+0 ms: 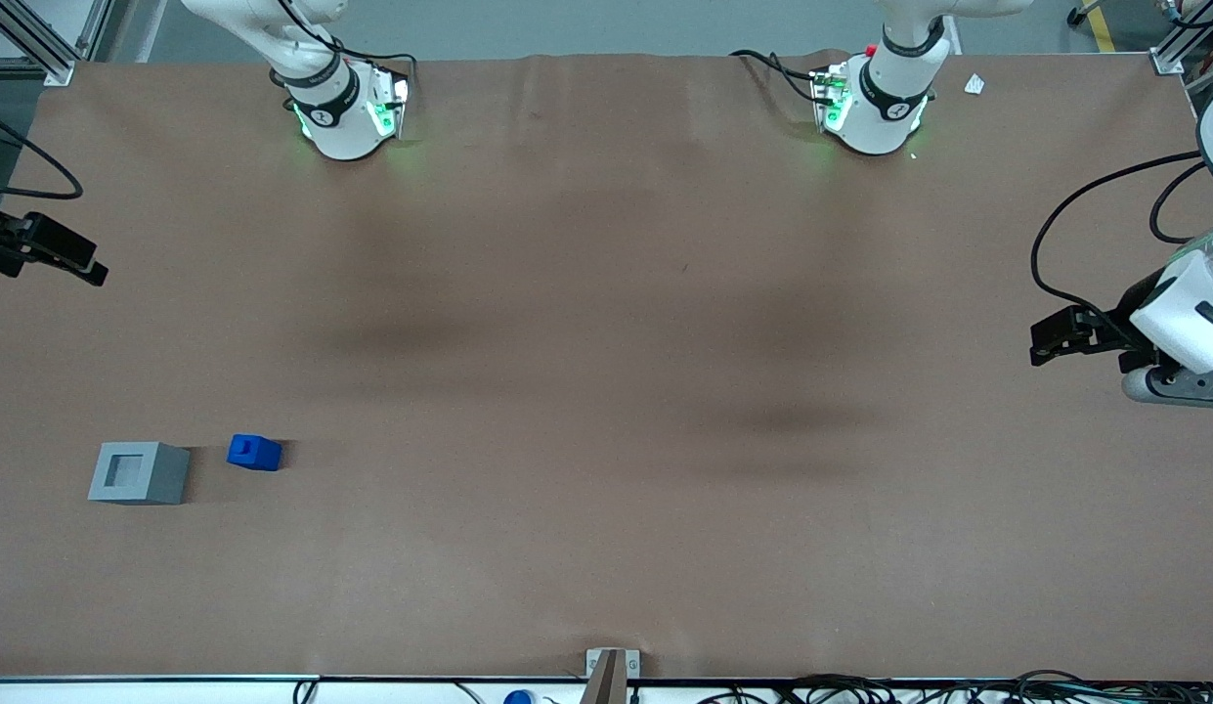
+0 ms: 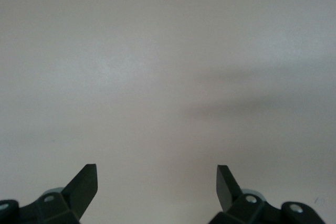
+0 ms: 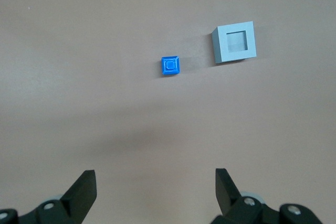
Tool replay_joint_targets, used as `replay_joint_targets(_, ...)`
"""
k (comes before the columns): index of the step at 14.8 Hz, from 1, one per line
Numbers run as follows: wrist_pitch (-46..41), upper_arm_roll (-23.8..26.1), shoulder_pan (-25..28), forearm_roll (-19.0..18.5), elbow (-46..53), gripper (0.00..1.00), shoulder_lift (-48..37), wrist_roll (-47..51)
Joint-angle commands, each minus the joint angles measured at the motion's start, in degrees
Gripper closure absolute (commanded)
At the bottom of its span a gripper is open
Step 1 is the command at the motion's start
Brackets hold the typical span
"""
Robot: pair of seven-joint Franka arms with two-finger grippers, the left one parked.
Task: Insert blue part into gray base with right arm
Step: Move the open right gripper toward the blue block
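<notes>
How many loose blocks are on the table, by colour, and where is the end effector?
Blue: 1, the blue part, on the table beside the gray base.
Gray: 1, the gray base, recess vacant.
Total: 2.
The right arm's end effector is open, high above the table, away from both blocks.

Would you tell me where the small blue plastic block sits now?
The small blue plastic block rests on the table beside the gray square base, apart from it, toward the working arm's end.
</notes>
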Motion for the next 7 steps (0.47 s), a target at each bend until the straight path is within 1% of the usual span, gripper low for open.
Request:
replay_joint_targets(1,-0.67,0.14,-0.34,0.06,0.84,0.0,0.39,0.24)
replay_joint_targets(7,-0.75,0.06,-0.77,0.15,0.49,0.0,1.09,0.33)
